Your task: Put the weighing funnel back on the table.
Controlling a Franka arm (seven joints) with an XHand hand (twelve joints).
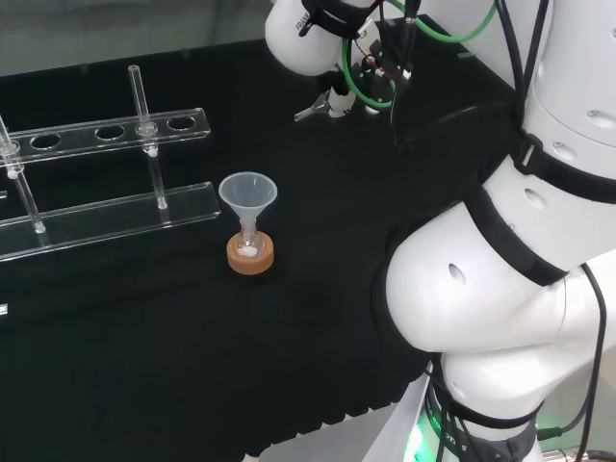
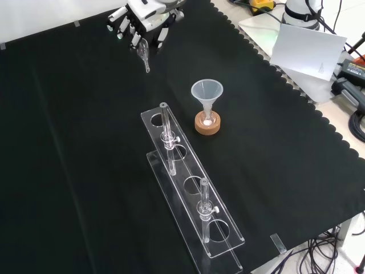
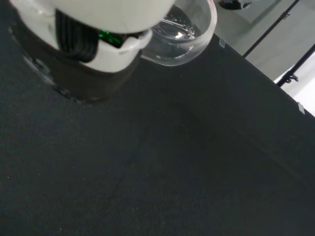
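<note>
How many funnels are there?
2. The funnel stands in a small flask on a cork ring beside the rack. The weighing funnel hangs from the hand, at the front view's top. Another clear one could escape notice.

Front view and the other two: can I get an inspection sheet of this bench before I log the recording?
Surface: black cloth, flat, no spill seen.
Job's things: weighing funnel held at the cloth's far side, stem pointing down; clear of the cloth.
Clutter: funnel upright in a small flask on a cork ring; clear rack with two tubes.
Grippers: hand, fingers closed on the weighing funnel.
Cables: green cable by the wrist; cables off the bench.
Surroundings: white sheet beyond the cloth's edge.
</note>
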